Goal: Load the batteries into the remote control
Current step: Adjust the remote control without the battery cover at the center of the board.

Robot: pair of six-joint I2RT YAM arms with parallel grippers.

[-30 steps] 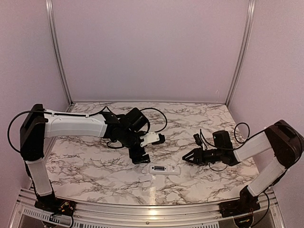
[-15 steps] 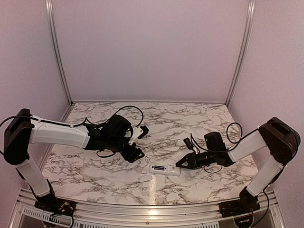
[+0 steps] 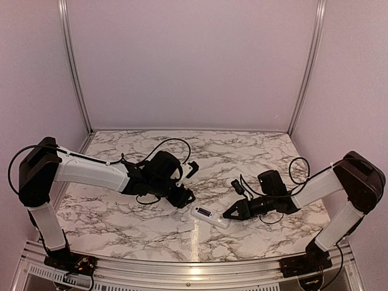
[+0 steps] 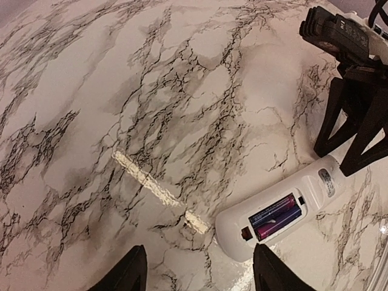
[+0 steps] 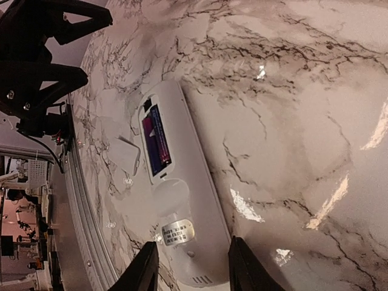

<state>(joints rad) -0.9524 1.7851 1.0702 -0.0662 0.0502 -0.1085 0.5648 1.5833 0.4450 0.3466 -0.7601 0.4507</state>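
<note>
Although the top view gives the remote control point(image 3: 210, 216) only as a small white oblong near the front of the marble table point(image 3: 260, 151), the wrist cameras show its back turned up. Its compartment is uncovered, and two batteries point(image 4: 276, 215) lie side by side inside. From above, the batteries are too small to make out.

The right gripper point(image 5: 193, 242) is closed narrowly on the remote's label end, one finger against each long edge. The left wrist view shows the same two fingers straddling that end. The left gripper point(image 4: 200, 247) hovers near the remote's other end, its fingers spread with nothing between them; only their tips show at the bottom of its own view.

The right wrist view alone shows a small flat white piece point(image 5: 124, 156) on the table just beside the remote; what it is cannot be told.

Counted: one remote, two batteries, two grippers, one white piece.
</note>
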